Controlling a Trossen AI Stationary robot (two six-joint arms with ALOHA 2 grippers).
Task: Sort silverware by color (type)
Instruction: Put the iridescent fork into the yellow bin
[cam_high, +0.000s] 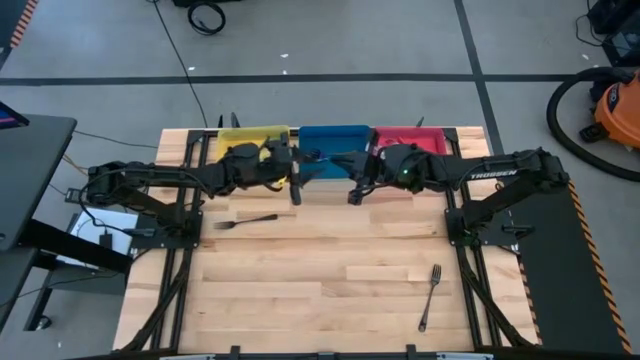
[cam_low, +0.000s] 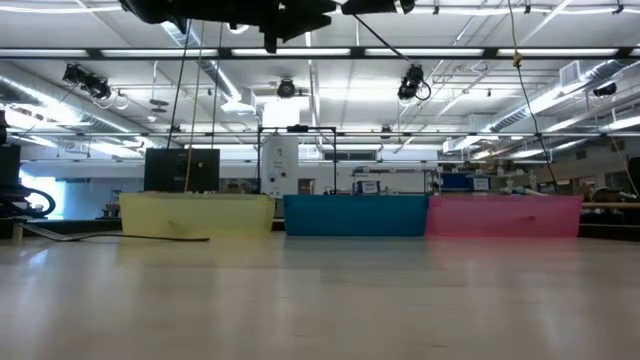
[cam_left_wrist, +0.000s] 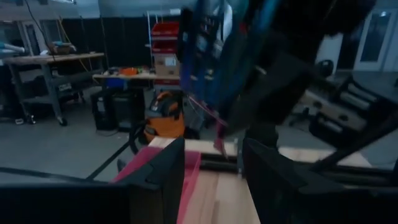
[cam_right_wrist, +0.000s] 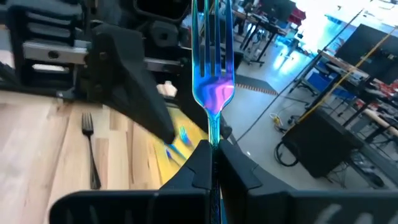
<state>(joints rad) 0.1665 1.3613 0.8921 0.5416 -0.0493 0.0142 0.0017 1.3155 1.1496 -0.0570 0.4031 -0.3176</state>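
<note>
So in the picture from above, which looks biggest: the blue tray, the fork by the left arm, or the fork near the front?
1. The blue tray, though the arms cover part of it.
2 and 3. The fork near the front and the fork by the left arm look about alike, so I won't rank them.

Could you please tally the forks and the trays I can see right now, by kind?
Dark forks lying on the table: 2 (one, another)
Iridescent blue fork in the right pincer: 1
Trays: 3 (yellow, blue, red)
Iridescent blue forks in the yellow tray: at least 1
Total: at least 7
</note>
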